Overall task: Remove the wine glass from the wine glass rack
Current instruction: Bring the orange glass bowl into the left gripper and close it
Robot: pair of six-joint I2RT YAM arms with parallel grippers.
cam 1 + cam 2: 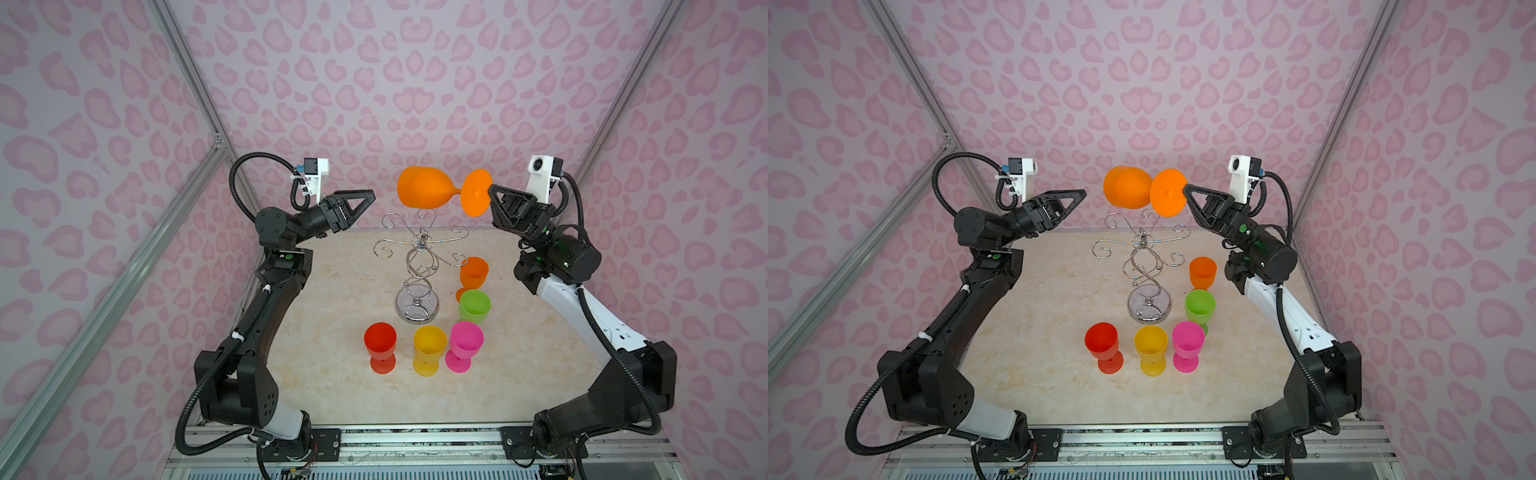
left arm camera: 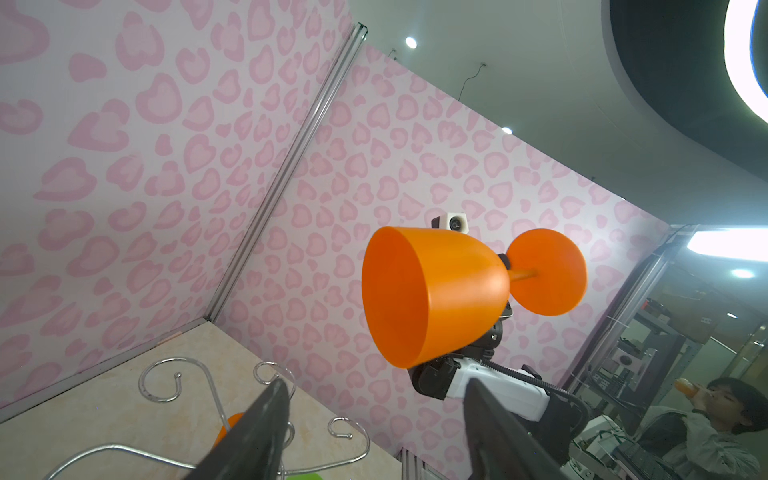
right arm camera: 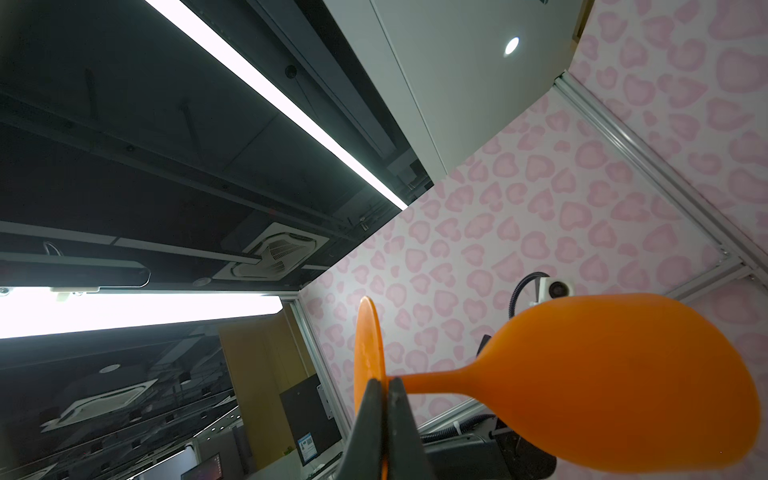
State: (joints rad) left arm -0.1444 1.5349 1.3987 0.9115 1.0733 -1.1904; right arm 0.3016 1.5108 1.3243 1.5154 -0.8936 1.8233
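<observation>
The left gripper (image 1: pixel 368 196) hangs with its fingers spread, holding nothing. On the table (image 1: pixel 332 291) stand a red glass (image 1: pixel 380 338) and a yellow glass (image 1: pixel 429 343), both upright. Above the wine glass rack (image 1: pixel 419 257) the orange wine glass (image 1: pixel 424 187) lies sideways in the air, clear of the hooks. Its bowl is bare inside and its mouth faces the left gripper. Right of the rack stand a pink glass (image 1: pixel 466 338), a green glass (image 1: pixel 475 305) and a second orange glass (image 1: pixel 473 272). The right gripper (image 1: pixel 491 192) pinches the wine glass's foot.

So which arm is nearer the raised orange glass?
Right. The right arm has its jaws shut on the foot of the orange glass; the left arm, jaws open, faces its mouth without touching.
</observation>
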